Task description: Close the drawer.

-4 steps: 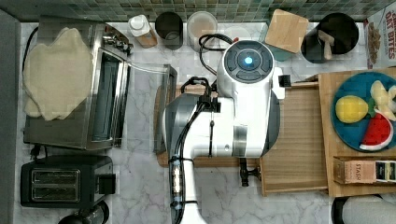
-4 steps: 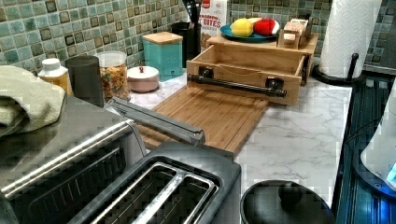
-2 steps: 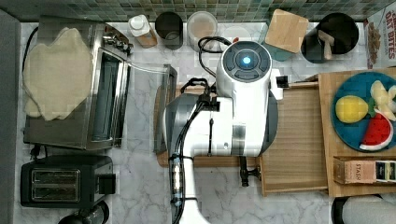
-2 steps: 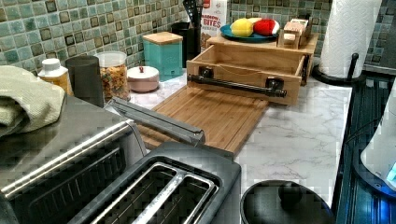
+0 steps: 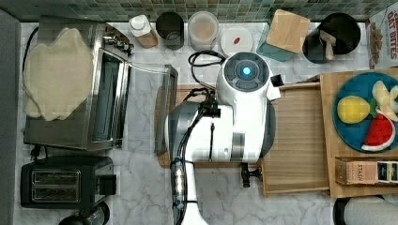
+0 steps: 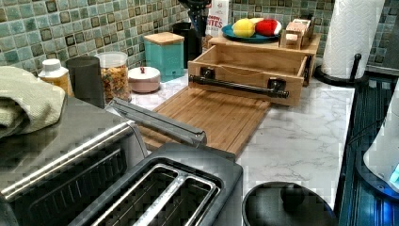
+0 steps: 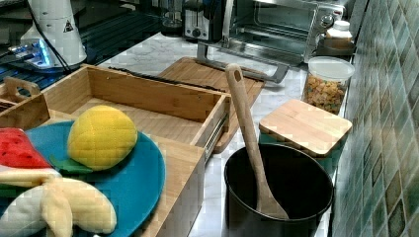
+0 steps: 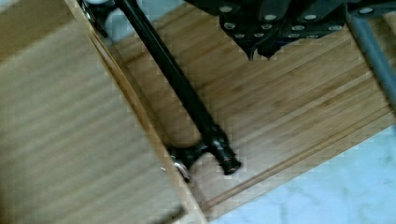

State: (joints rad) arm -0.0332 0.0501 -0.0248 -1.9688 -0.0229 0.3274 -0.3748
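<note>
1. Bamboo right under the wrist: that's the cutting board [image 8: 289,116], and the gripper [image 8: 260,49] hangs over it, just off the black handle bar [image 8: 187,93] and not touching it. It's clenched shut.
2. Next out is the drawer [image 8: 70,130] itself. It's pulled well out of the wooden stand [image 5: 329,117], its front panel resting over the edge of the board. The left view shows the handle [image 6: 240,86] free, with nothing on it.
3. What changed over the last second: barely anything. In the top view the arm [image 5: 244,117] has shuffled a touch, but the drawer [image 5: 300,140] sits exactly where it was, same gap, same open floor.
4. My read: the push hasn't started, I'm lining up behind the front panel. Closing means driving toward the top view's right until the panel meets the stand.
5. Farthest back, the blue fruit plate [image 7: 143,182] sits on top of the stand, so I'd go gently.
</note>
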